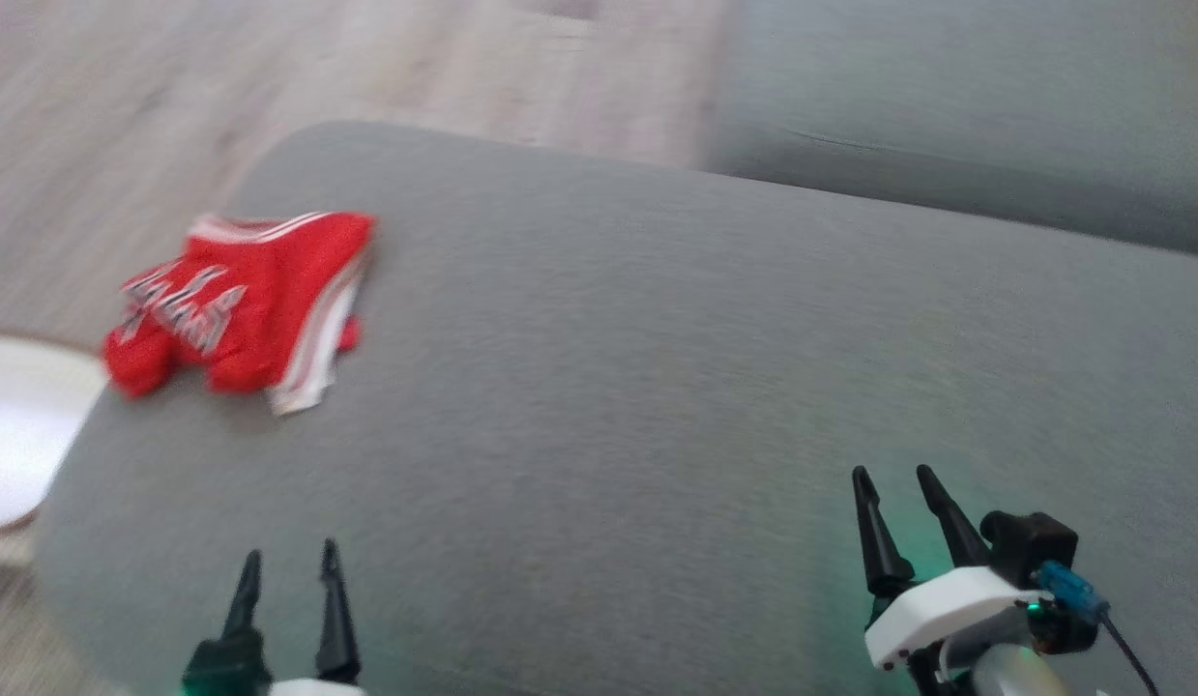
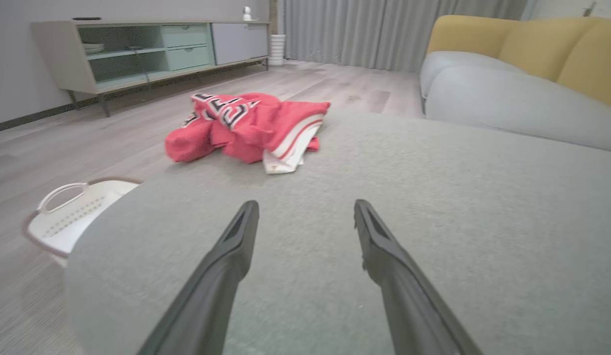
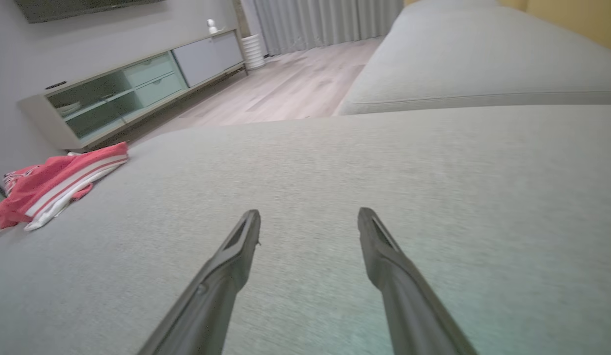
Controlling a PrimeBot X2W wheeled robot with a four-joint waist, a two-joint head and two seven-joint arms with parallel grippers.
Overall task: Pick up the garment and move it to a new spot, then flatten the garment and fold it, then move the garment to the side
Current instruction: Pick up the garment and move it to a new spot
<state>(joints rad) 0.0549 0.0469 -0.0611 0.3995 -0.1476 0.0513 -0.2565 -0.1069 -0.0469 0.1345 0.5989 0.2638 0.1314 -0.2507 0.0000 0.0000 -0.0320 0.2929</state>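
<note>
Both spread, empty: left gripper (image 1: 291, 549), right gripper (image 1: 891, 471); garment (image 1: 241, 304) crumpled, lettering (image 1: 178, 307) blurred.

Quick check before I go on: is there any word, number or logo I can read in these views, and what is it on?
On the red garment: black-and-white block lettering, crumpled in the left wrist view and blurred in the head view; it cannot be read.
On the white basket and the cabinet: no text that I can make out.
No text in these views can be quoted.
</note>
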